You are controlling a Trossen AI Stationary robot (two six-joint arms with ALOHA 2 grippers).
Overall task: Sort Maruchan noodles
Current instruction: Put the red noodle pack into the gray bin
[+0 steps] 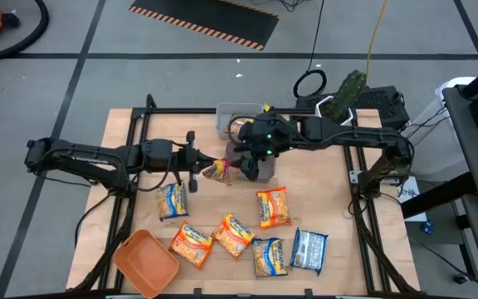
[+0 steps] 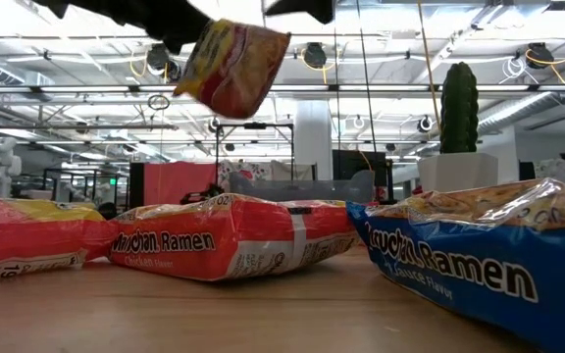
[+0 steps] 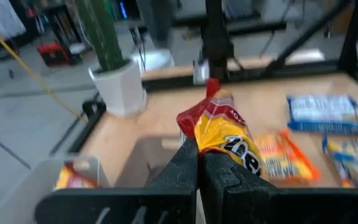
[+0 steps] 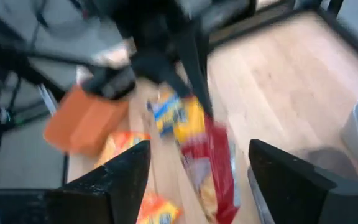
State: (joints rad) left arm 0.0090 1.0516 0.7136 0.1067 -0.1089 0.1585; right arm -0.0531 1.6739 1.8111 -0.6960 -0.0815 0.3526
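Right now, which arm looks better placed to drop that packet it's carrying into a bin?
Left, probably. The left gripper is shut on the red-yellow packet, held above the table; the right gripper is open and holds nothing.

The high camera is looking straight down from far up, taking in the whole table (image 1: 322, 178) and both arms. The low camera is sitting right on the tabletop, looking level across it into the big room, so the nearest packets (image 2: 229, 235) are filling its picture. The left wrist camera is looking forward past its own 2 fingers (image 3: 219, 180) toward the cactus pot (image 3: 120, 84) at the table's far edge. The right wrist camera is looking down and across toward the orange tray (image 4: 82, 121). All 4 cameras are sharing the lifted packet (image 1: 219, 171) over the middle of the table.
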